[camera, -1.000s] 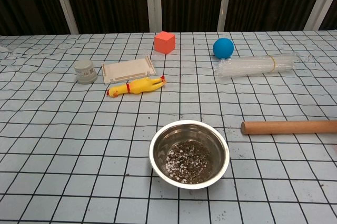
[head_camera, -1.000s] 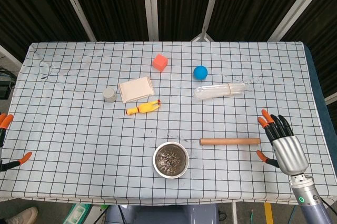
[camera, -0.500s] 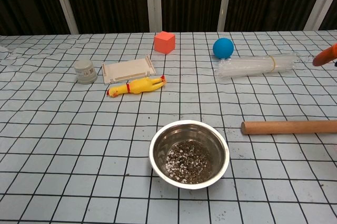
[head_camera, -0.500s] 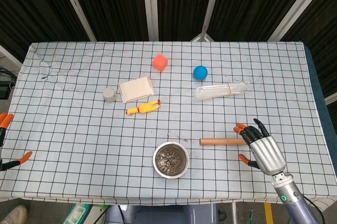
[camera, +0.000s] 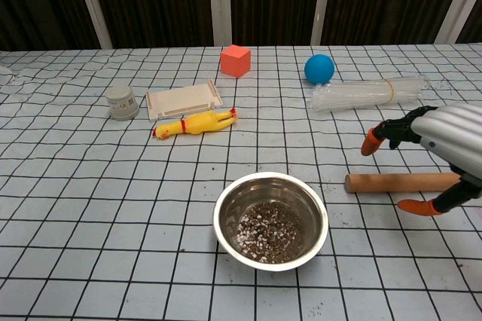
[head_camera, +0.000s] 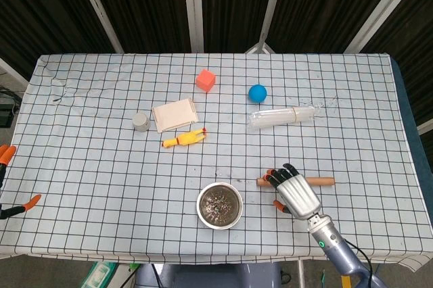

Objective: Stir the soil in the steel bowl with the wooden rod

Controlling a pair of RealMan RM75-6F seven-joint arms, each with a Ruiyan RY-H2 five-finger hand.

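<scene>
The steel bowl [head_camera: 219, 206] [camera: 271, 218] holds dark soil with white flecks and stands near the table's front edge. To its right the wooden rod [head_camera: 323, 181] [camera: 392, 182] lies flat on the checked cloth. My right hand [head_camera: 295, 193] [camera: 440, 149] hovers over the middle of the rod with its fingers spread apart, holding nothing. In the head view it hides the rod's middle. My left hand [head_camera: 7, 180] shows only as orange fingertips at the left edge, spread and empty.
At the back lie an orange cube [head_camera: 206, 80], a blue ball [head_camera: 257, 92], a clear plastic bundle [head_camera: 284, 116], a cream tray [head_camera: 174, 113], a small grey pot [head_camera: 141, 122] and a yellow rubber chicken [head_camera: 184, 138].
My right hand has moved leftwards from the table's right side to above the rod's middle. Rod, bowl and left hand have not moved.
</scene>
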